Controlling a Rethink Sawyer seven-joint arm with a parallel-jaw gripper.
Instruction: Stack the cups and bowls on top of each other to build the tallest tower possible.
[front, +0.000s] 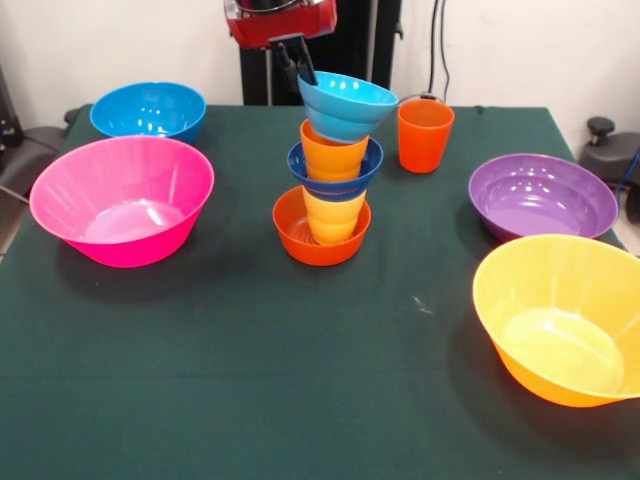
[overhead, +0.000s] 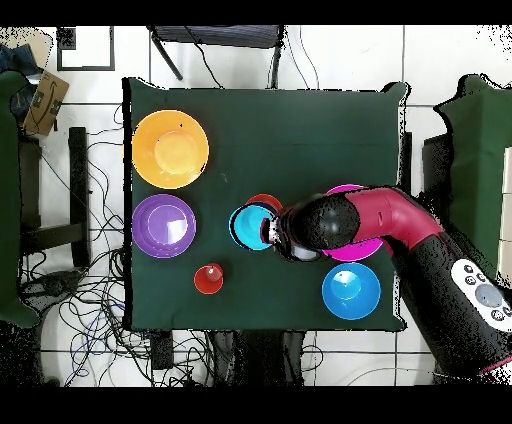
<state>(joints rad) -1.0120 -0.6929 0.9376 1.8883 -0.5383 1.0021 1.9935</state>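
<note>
The tower stands mid-table: small orange-red bowl (front: 296, 238) as base, yellow cup (front: 333, 216), dark blue bowl (front: 336, 186), light orange cup (front: 333, 154), and cyan bowl (front: 346, 105) on top, tilted. My gripper (front: 298, 68) comes down from above, and its black fingers are shut on the cyan bowl's far left rim. In the overhead view the cyan bowl (overhead: 248, 226) covers most of the tower, with the gripper (overhead: 272, 232) at its edge. The darker red-orange cup (front: 424, 135) stands upright alone, to the tower's right.
A large pink bowl (front: 122, 198) and a medium blue bowl (front: 148, 110) sit at the left. A purple bowl (front: 542, 195) and a large yellow-orange bowl (front: 565, 315) sit at the right. In the overhead view my arm (overhead: 380, 225) hides most of the pink bowl.
</note>
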